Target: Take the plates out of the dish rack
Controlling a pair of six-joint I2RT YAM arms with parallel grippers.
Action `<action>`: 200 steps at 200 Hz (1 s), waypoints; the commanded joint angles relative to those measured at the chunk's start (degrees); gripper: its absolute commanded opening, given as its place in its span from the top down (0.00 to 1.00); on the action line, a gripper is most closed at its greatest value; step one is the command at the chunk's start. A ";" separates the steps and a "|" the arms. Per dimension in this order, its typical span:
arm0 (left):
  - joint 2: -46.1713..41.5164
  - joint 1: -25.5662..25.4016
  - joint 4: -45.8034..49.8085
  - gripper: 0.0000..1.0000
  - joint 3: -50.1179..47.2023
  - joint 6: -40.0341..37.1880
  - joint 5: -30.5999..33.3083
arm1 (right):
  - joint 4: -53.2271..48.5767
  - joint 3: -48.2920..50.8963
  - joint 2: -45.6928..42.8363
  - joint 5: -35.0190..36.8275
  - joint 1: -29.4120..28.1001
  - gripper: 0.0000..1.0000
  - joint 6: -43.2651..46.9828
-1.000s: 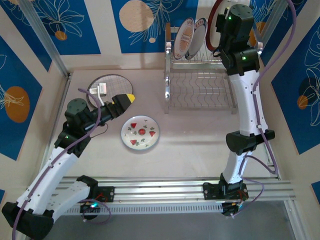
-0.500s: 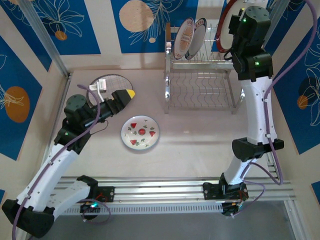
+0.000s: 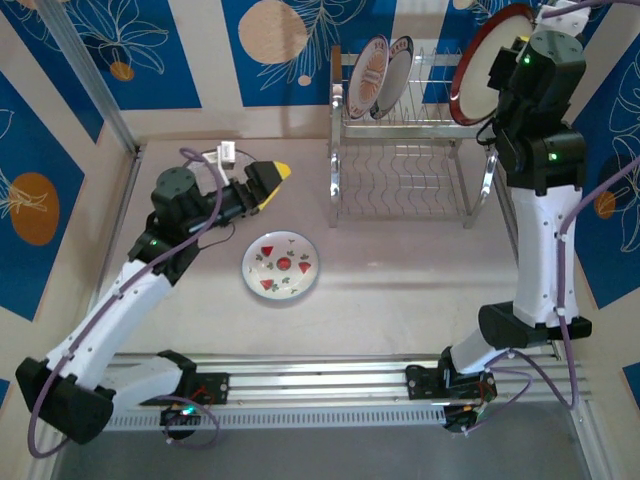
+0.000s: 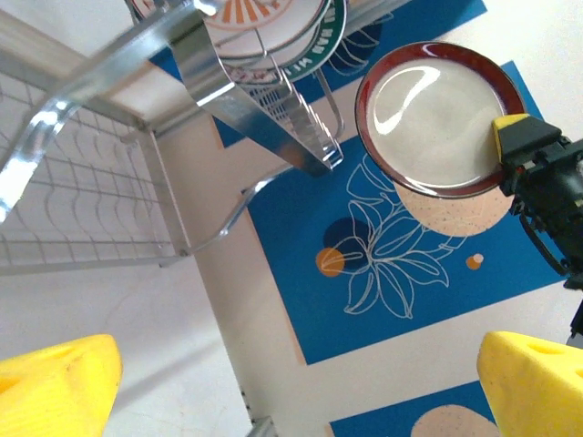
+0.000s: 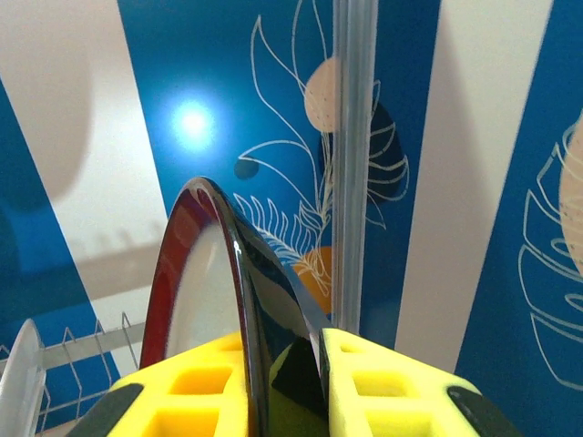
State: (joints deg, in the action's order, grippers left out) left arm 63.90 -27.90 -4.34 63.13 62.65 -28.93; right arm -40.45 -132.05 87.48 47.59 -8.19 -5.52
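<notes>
Over the last second the right arm has swung out toward 3 o'clock. Its right fingers point(image 3: 508, 62) have carried the red-rimmed plate point(image 3: 488, 62) off the dish rack point(image 3: 400, 150), and the plate now hangs on edge in the air past the rack's right end. The fingers are clamped narrowly on its rim, one yellow pad on each face, as the right wrist view shows.

The left arm has reached forward toward the rack at about 2 o'clock from its former spot. The left fingers point(image 3: 272, 178) stand fully apart and hold nothing.

Two plates stay upright in the rack's upper slots at 12 o'clock: an orange sunburst plate point(image 3: 368, 75) and a green-rimmed plate point(image 3: 399, 62) just behind it. The strawberry plate point(image 3: 281, 264) lies flat on the desk point(image 3: 400, 290) where it was, at about 7 o'clock from the rack.

The left wrist view shows dark lettering along the green rim, too cut off to read.
</notes>
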 commanded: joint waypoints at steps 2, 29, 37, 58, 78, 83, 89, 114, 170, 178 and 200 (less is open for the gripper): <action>3.15 -3.17 -5.34 0.00 3.51 1.97 -0.10 | 4.18 0.35 -5.12 -0.51 1.16 1.00 -6.43; 8.77 -7.42 -8.85 0.01 6.40 4.22 1.42 | -1.22 0.61 -7.80 -2.54 2.23 1.00 -11.21; 10.65 -8.77 -10.23 0.01 7.51 4.96 1.55 | -2.49 0.63 -8.53 -3.12 2.30 1.00 -12.40; 16.16 -11.93 -13.68 0.01 10.69 6.92 1.81 | -5.82 0.48 -10.08 -5.20 2.65 1.00 -15.49; 22.00 -14.52 -17.44 0.01 14.38 9.09 1.78 | -9.52 0.68 -11.53 -7.49 2.71 1.00 -19.35; 23.39 -15.31 -18.53 0.01 15.58 9.86 1.75 | -10.31 0.93 -11.93 -8.08 2.66 1.00 -20.10; 25.38 -16.03 -19.74 0.02 17.01 10.54 1.68 | -10.92 1.44 -12.50 -8.74 2.69 1.00 -20.98; 32.39 -18.88 -22.65 0.03 23.45 12.76 1.24 | -11.42 5.68 -15.65 -12.50 2.79 1.00 -24.09; 38.78 -20.97 -24.66 0.08 29.11 16.25 0.45 | -12.07 11.92 -19.21 -29.27 6.76 1.00 -30.89; 38.76 -21.05 -24.49 0.09 29.02 16.36 0.42 | -11.82 13.01 -19.51 -31.97 7.57 1.00 -32.15; 38.26 -21.30 -24.47 0.14 28.16 16.61 0.23 | -10.73 16.24 -20.49 -39.47 9.91 1.00 -35.32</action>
State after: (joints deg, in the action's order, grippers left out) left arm 102.35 -48.56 -25.32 89.86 78.11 -27.64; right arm -60.51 -117.19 69.56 20.27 -0.47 -33.43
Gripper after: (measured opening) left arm 0.882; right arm 0.193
